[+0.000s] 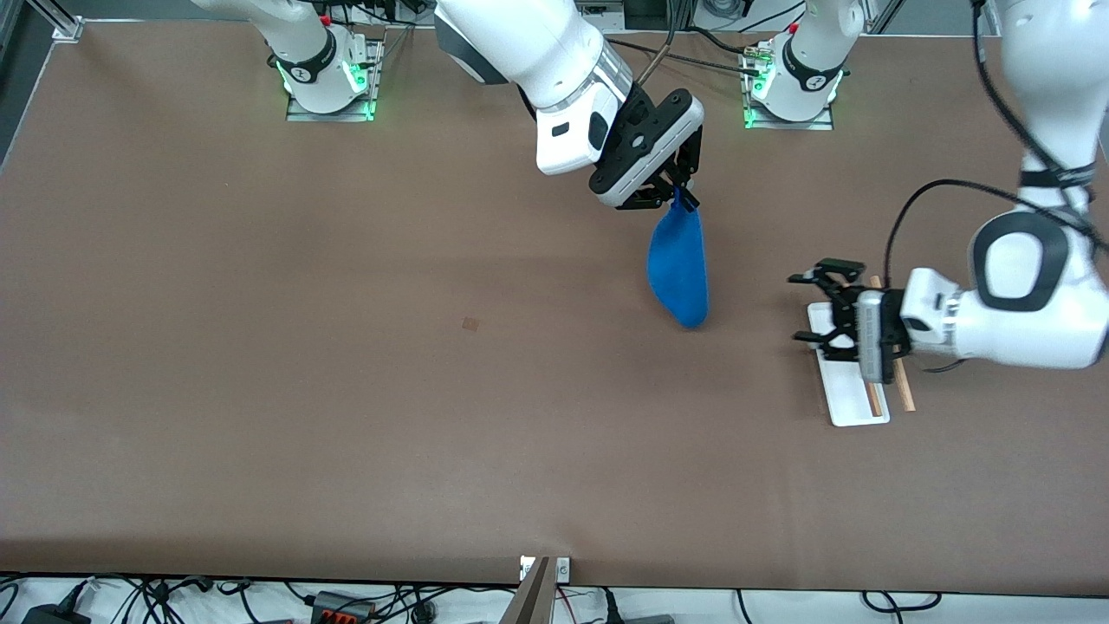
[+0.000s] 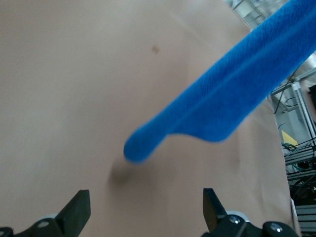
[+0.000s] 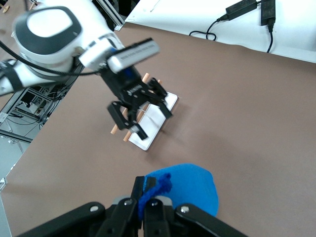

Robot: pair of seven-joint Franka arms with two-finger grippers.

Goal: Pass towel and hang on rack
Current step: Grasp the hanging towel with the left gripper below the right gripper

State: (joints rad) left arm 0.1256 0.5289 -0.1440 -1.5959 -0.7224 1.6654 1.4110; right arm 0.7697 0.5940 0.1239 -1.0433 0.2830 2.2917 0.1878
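Observation:
My right gripper [image 1: 683, 192] is shut on one corner of the bright blue towel [image 1: 678, 269], which hangs down from it over the middle of the table. The right wrist view shows its fingers [image 3: 143, 190] pinching the towel [image 3: 190, 185]. My left gripper [image 1: 810, 308] is open and empty, held tilted over the rack [image 1: 853, 394] and facing the towel. The rack has a white tray base and two wooden rods [image 1: 901, 386], partly hidden under the left hand. In the left wrist view the towel [image 2: 232, 98] hangs ahead of my open left gripper [image 2: 145, 210]. The right wrist view also shows the left gripper [image 3: 136, 111] over the rack [image 3: 163, 111].
A small dark mark [image 1: 470, 324] lies on the brown table toward the right arm's end. Cables and power bricks [image 1: 338, 602] lie past the table's front edge. The two arm bases [image 1: 329, 78] stand along the back edge.

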